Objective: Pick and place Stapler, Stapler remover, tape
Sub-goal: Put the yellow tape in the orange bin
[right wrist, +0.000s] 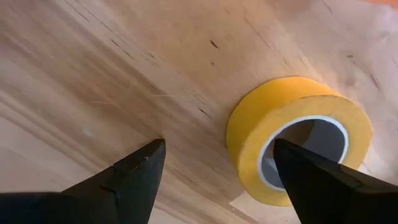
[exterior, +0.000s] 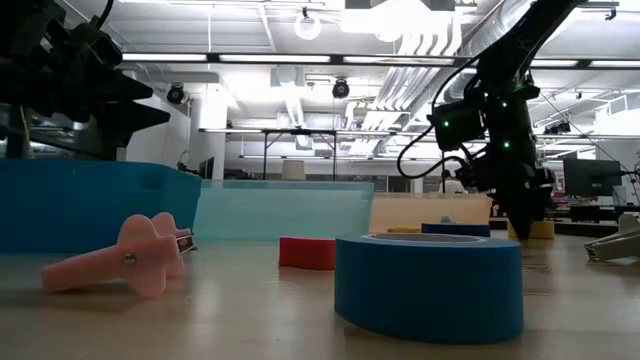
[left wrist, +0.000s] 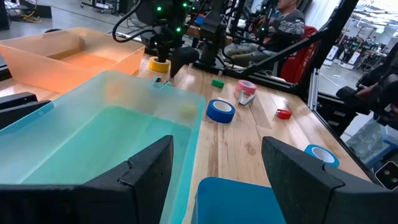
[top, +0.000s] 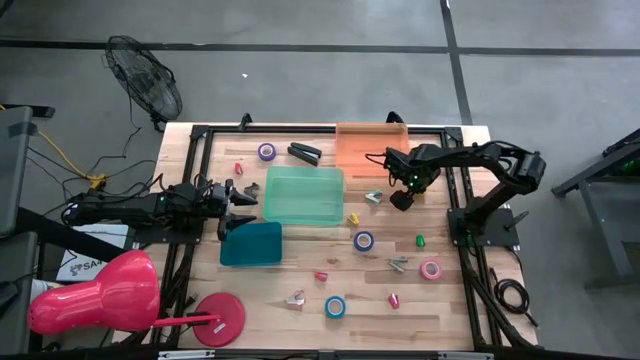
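— Blue tape roll (exterior: 428,284) fills the front of the low view, flat on the table (exterior: 250,320). What's beside it?

— A pink stapler remover (exterior: 125,262) off to one side, a small red piece (exterior: 307,252) behind, then the teal bin (exterior: 283,209). Farther back the right gripper (exterior: 519,222) hangs down over the wood with a yellow tape roll (exterior: 541,229) just beside it.

— And from above?

— The right arm reaches in near the orange tray (top: 371,149); its gripper (top: 400,200) sits just off that tray's corner. The black stapler (top: 305,153) lies between a purple tape roll (top: 267,152) and the tray. The pink tape roll (top: 431,269) and two blue ones are spread over the near half (well apart from each other). The left gripper (top: 238,208) waits beside the teal bin, above a darker blue bin (top: 251,244).

— Left wrist view?

— Left fingers (left wrist: 137,177) stand spread, nothing between them, over the teal bin's rim.

— Right wrist?

— Right fingers (right wrist: 134,168) are spread too, holding nothing; the yellow roll lies on the wood close to one fingertip. I can't tell whether they touch.
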Motion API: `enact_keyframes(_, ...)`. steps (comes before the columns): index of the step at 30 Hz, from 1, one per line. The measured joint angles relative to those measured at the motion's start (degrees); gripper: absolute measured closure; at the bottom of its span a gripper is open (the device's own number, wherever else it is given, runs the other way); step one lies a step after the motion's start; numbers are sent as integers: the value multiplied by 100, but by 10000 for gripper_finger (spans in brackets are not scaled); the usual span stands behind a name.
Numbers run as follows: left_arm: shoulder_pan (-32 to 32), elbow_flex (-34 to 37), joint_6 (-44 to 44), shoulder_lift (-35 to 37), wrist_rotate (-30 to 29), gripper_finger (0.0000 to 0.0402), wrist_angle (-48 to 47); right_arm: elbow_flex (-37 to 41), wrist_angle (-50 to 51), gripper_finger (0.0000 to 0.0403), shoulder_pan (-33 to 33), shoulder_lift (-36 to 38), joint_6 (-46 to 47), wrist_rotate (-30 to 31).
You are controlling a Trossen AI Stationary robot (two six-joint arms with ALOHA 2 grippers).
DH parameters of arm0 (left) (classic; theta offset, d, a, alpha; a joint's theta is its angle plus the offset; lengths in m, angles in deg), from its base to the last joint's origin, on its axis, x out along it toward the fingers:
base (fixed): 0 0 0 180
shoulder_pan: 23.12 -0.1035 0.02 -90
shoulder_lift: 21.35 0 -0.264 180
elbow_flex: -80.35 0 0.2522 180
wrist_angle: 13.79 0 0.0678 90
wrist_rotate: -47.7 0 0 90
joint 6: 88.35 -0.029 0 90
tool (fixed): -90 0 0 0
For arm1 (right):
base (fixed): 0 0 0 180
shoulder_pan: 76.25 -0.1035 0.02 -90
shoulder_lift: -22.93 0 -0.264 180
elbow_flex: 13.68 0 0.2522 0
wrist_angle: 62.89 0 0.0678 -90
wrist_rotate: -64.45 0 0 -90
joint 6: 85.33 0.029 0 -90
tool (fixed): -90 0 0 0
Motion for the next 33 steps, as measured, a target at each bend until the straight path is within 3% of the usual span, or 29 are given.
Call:
enact_keyframes(5,0,0,0,0,0,163,0,-99,18,150,-5,-20,-18,-113)
enact_keyframes(22,0,0,0,0,0,163,0,-173,123,363,-5,-29,186,-474)
enact_keyframes(33,0,0,0,0,0,163,0,-1685,1383,358,-349,-36,173,-461)
